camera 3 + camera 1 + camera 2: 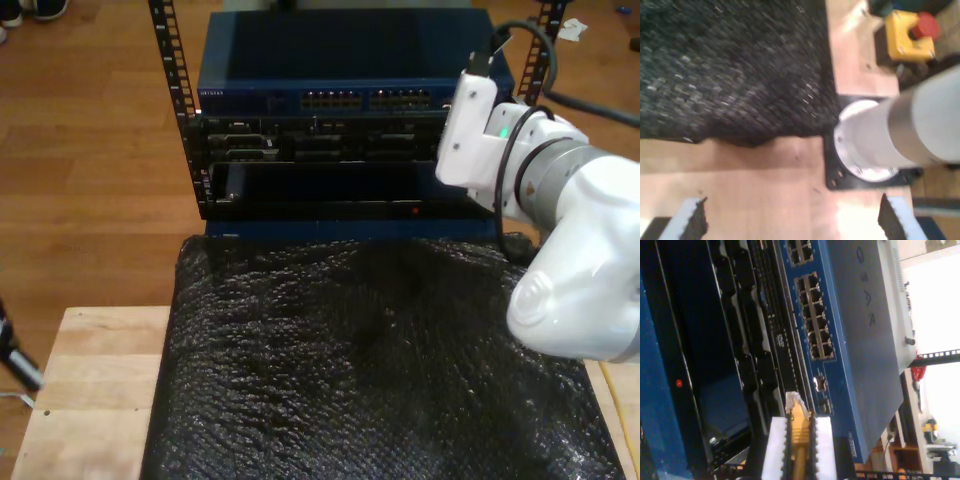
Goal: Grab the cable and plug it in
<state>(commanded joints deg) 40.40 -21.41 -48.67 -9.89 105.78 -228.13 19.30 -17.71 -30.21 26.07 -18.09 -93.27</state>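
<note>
White arm beside blue switch, exterior view's right

My arm is glossy white with a grey joint band, a green light and black cables.

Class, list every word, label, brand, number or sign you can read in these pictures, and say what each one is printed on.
"GEAR": large dark letters on the blue network switch, second wrist view; anything before them is cut off.
Small white print on the switch's front, exterior view: too small to read.
Yellow button box, first wrist view: no legible text.
</note>
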